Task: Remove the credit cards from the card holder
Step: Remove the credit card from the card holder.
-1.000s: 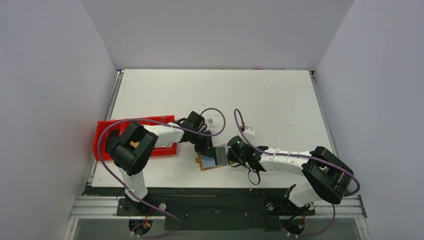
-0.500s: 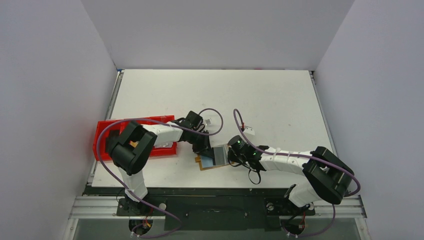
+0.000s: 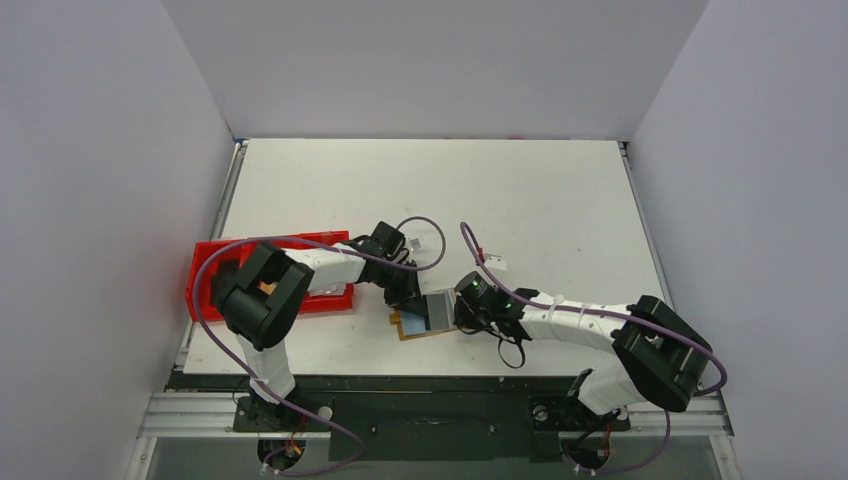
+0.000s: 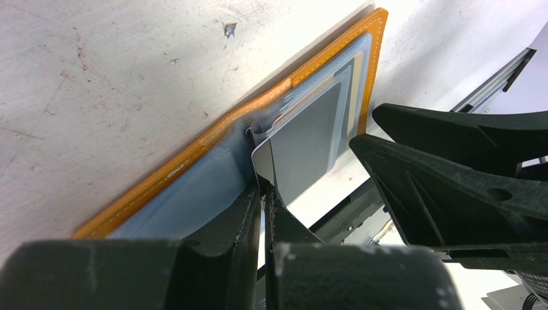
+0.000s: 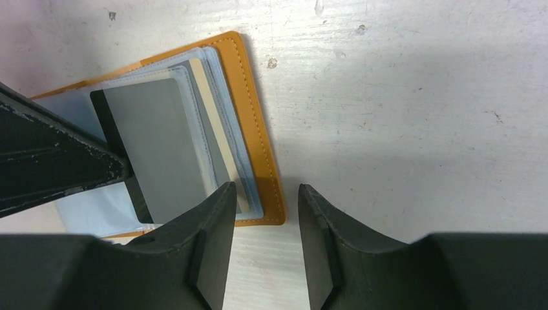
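Found holder [image 3: 425, 322] opened flat on table [image 3: 520, 200], near its front edge, between both pincers. Noted grey card [image 4: 304, 145] partly drawn from its clear sleeve [image 5: 249, 194], with a beige card [image 5: 213, 129] tucked beneath. Recorded left pincer [image 4: 263, 213] clenched on the grey card's near corner, apparently; cannot fully confirm contact from so close a view. Recorded right pincer [image 5: 262, 245] released, straddling the holder's stitched edge, one finger over the leather, the other over bare table; cannot tell whether pressing down.

Judged main risk: dragging the whole holder along with the card, owing to sleeve friction and no firm hold-down. Judged second risk: losing the thin corner grip, owing to so little card between the fingers. Also possible: bending the card by pulling at an angle to the sleeve.
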You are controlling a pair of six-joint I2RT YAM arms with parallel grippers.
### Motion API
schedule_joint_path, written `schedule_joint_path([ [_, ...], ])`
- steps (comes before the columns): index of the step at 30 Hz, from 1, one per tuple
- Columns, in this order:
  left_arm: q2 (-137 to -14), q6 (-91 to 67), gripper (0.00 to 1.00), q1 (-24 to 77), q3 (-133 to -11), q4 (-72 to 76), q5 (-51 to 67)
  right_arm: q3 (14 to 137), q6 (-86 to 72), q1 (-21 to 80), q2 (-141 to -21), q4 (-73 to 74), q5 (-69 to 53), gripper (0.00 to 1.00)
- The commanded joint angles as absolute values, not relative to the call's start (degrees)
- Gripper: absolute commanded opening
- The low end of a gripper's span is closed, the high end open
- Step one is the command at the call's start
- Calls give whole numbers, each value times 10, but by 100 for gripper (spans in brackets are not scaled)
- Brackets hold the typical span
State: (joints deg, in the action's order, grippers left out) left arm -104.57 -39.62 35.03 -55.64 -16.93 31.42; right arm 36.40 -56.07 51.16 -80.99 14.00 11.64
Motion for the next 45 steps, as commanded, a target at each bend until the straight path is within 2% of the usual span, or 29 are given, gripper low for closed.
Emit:
schedule_joint_path([
  [1, -1046, -373, 0, 344, -552, -194, 273, 394, -544, 521, -805, 153, 121, 38],
  [9, -1050, -376, 0, 344, -553, -189, 277, 407, -545, 529, -790, 137, 140, 41],
  [19, -1052, -375, 0, 344, -554, -190, 280, 448, -534, 550, -873, 161, 168, 40],
  [23, -1051, -375, 0, 344, -555, -191, 281, 466, -534, 566, -893, 199, 206, 38],
  [26, -1052, -374, 0, 343, -556, -192, 280, 468, -539, 571, -899, 220, 222, 30],
  [30, -1052, -374, 0, 343, -556, -194, 282, 461, -545, 576, -898, 223, 229, 24],
  [45, -1050, -363, 0, 341, -562, -210, 279, 481, -538, 594, -958, 250, 224, 23],
])
